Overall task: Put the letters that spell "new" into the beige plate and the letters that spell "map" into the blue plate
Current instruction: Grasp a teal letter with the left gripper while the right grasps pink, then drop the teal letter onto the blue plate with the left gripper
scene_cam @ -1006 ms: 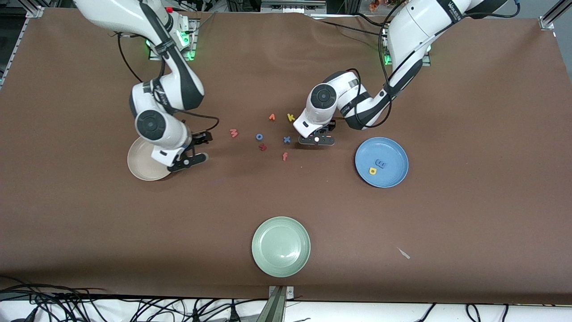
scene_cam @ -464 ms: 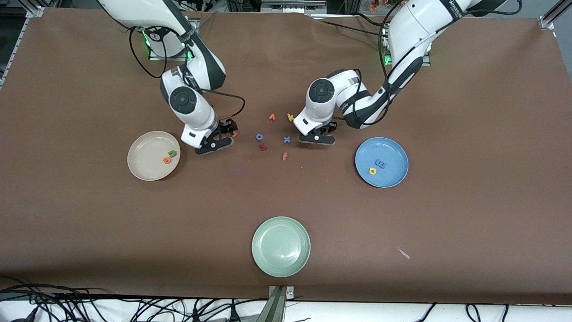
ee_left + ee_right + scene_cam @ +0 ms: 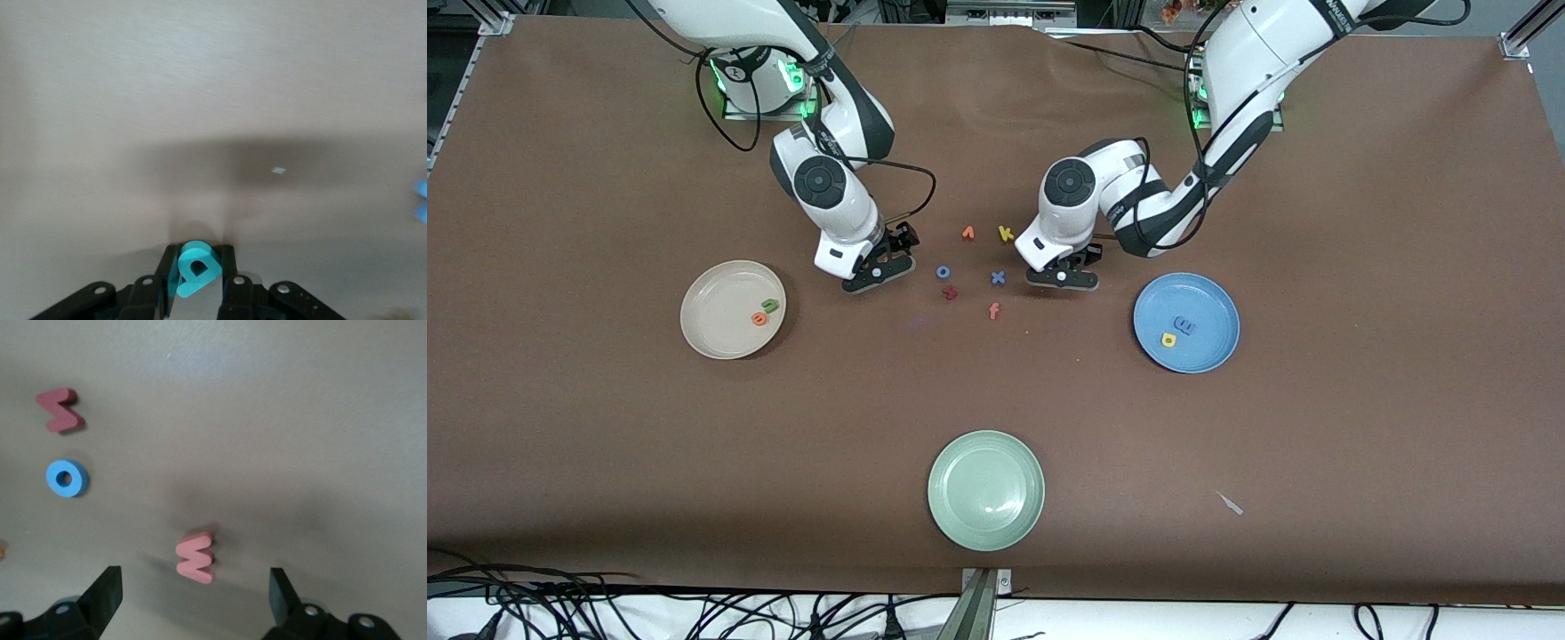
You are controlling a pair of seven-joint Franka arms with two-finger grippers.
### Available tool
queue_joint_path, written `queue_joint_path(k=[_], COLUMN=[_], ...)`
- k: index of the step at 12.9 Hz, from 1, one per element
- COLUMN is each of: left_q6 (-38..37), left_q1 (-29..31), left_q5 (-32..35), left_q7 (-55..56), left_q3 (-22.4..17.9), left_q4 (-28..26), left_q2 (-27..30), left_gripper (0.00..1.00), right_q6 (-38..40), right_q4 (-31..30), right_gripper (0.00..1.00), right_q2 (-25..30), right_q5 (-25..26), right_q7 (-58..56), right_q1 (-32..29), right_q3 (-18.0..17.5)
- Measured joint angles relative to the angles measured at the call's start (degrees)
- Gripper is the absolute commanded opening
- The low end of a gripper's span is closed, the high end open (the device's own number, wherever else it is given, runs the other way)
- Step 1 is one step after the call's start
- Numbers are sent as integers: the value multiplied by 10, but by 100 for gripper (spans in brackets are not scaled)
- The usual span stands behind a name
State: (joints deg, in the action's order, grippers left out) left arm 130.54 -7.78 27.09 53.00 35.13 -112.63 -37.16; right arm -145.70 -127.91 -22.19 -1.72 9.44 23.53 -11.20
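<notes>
Surface: brown desk (image 3: 1360, 427) with 3 plates and a scatter of small foam letters near its middle.
Left pincer (image 3: 195, 283): pressed together on the teal letter (image 3: 195, 270), pinching its edges, low over the desk beside the blue plate (image 3: 1209, 351).
Right pincer (image 3: 195, 590): spread wide, low over the pink-red w (image 3: 195, 558), which lies flat between its jaws and untouched.
Beige plate (image 3: 711, 333): holds the orange e (image 3: 759, 318) and the green n (image 3: 770, 305), touching each other.
Blue plate contents: blue m (image 3: 1185, 325) and yellow letter (image 3: 1168, 340), just beside each other.
Handling: the letters look light, soft and squashy, so a gentle pinch should do.
Grip point: across the pink-red w's 2 long sides, mid-body; a corner hold would likely twist it.
Unused: pale green plate (image 3: 985, 524), nearest the camera.
</notes>
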Motion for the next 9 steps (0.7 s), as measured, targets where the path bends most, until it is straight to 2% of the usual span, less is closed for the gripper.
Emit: queue_joint_path(k=[2, 5, 7, 8, 9], left_q6=[-71, -154, -172, -173, -172], left_q1=[32, 114, 161, 179, 193], left_q5=[0, -2, -2, -2, -2], left_q7=[-60, -192, -278, -312, -337], left_q3=[9, 32, 34, 34, 33], left_q4=[32, 81, 97, 97, 97], left_q2=[6, 19, 21, 20, 19], left_gripper=[20, 21, 28, 54, 100], right_q6=[-4, -10, -12, -14, -16], right_q4=[-2, -2, -2, -2, -2], right_gripper=[81, 71, 65, 64, 59], right_q2=[-8, -19, -23, -24, -24], right_q5=[0, 1, 1, 1, 1], right_q7=[0, 0, 0, 0, 0], right_q1=[6, 8, 8, 8, 8], right_q3=[0, 0, 0, 0, 0])
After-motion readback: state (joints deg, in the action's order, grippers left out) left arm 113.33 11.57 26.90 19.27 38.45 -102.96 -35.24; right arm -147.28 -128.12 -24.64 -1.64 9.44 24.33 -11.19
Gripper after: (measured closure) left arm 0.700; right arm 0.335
